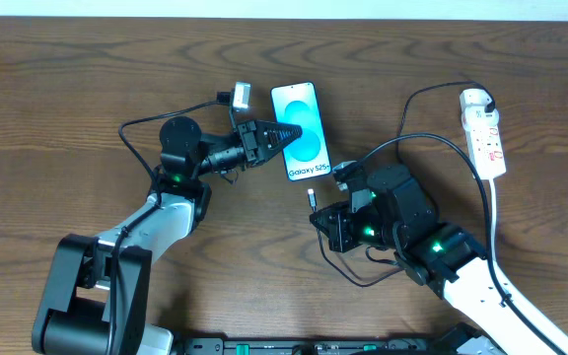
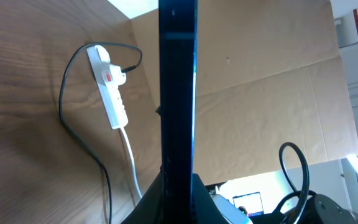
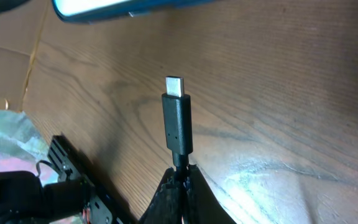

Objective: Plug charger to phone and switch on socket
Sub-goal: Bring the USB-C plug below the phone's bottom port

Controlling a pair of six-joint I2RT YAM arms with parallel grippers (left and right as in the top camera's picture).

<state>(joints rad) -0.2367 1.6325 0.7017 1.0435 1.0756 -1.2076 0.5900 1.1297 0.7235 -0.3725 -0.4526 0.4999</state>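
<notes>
From overhead: my left gripper [image 1: 282, 134] is clamped on the left long edge of the small flat smartphone with the bright cyan-blue screen [image 1: 309, 150], up at the middle of the dark brown wooden table [image 1: 67, 89]. My right gripper [image 1: 317, 209] sits just below the phone's lower end, fingers pinched on the connector end of the long thin black charger cable [image 1: 408, 138]. That cable loops away right to the white elongated power strip [image 1: 486, 138], which lies well apart at the far right edge.

Left wrist view: the phone [image 2: 178, 93] shows edge-on, a dark upright bar rising from between my closed left fingers [image 2: 199, 194]. Beyond it lies the power strip [image 2: 110, 93], a red mark on its face, with the black cable [image 2: 67, 124] curling round it and its thick white cord [image 2: 129, 163] trailing towards me.

Right wrist view: my right gripper [image 3: 180, 182] is shut tight on the cable just behind the black connector [image 3: 178, 119], whose metal tip points up. The phone's lit edge [image 3: 123, 6] hangs above it. Tip and phone are near, not touching.
</notes>
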